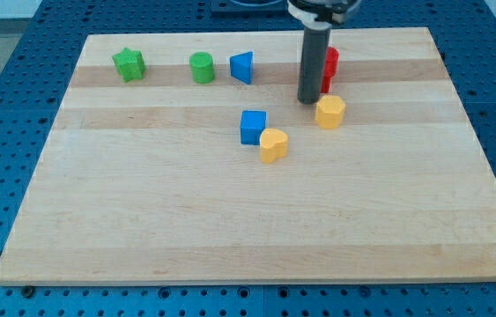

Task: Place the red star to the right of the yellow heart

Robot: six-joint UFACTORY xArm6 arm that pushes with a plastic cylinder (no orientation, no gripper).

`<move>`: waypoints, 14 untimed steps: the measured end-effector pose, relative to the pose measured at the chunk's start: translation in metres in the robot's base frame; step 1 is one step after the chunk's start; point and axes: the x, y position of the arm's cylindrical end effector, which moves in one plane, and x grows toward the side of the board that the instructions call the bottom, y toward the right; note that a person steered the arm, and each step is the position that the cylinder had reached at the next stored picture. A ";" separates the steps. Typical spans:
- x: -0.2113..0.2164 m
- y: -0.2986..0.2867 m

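My tip (307, 100) rests on the wooden board (230, 229) in its upper right part, at the lower end of the dark rod (312, 66) that comes down from the view's top. The rod has no fingers at all, so there is nothing to open, close or grasp — it is just a bare end on the wood. The red star (329, 69) sits just to the view's right of the rod and is partly hidden behind it, so I cannot tell whether the two touch. Just below the red block, to the lower right of my tip, lies a yellow hexagon-like block (329, 112), very near the tip. The yellow heart (273, 144) is further down and to the view's left, with a blue cube (253, 126) touching or almost touching it at its upper left. So the red star lies up and to the right of the heart, apart from it. Along the board's top edge — left to right — stand a green star-like block (129, 64), a green cylinder (202, 67) and a blue wedge-shaped block (242, 67).
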 end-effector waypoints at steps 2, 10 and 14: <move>-0.059 -0.041; -0.104 0.056; 0.075 -0.011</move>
